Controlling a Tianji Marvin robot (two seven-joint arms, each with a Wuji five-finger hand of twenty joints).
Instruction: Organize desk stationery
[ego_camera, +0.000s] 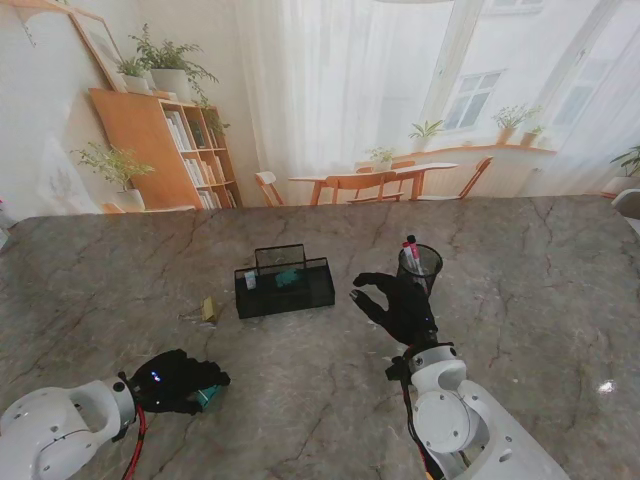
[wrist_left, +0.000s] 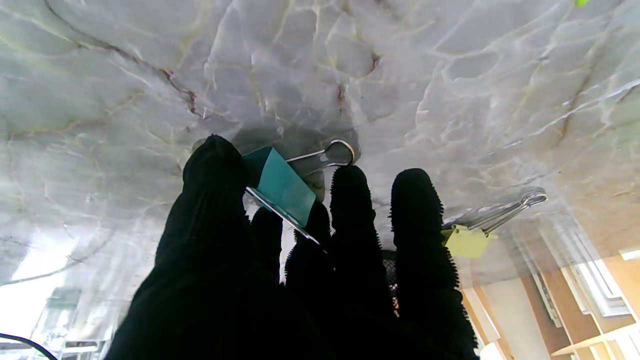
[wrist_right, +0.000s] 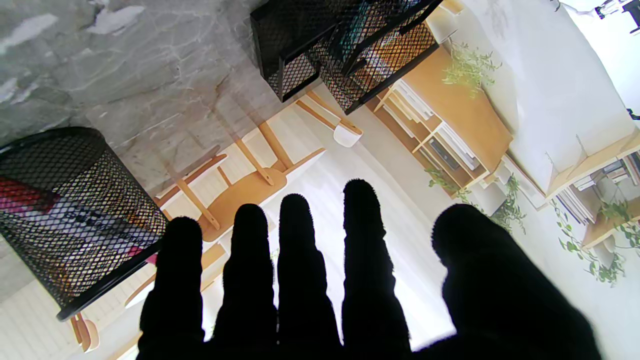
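Left robot hand (ego_camera: 172, 380) reaches for 1 of 2 binder clips (wrist_left: 280, 186).

Bright curtained windows (ego_camera: 330, 90) light a room with a wooden bookshelf (ego_camera: 165, 150), potted plants and wooden chairs (ego_camera: 360, 185).

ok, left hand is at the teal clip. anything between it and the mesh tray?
Nothing visible blocks the way. The left hand is open around the teal binder clip near me; bare marble lies between it and the mesh organizer tray. The yellow binder clip sits left of the tray, off that line. The right hand hangs open right of the tray.
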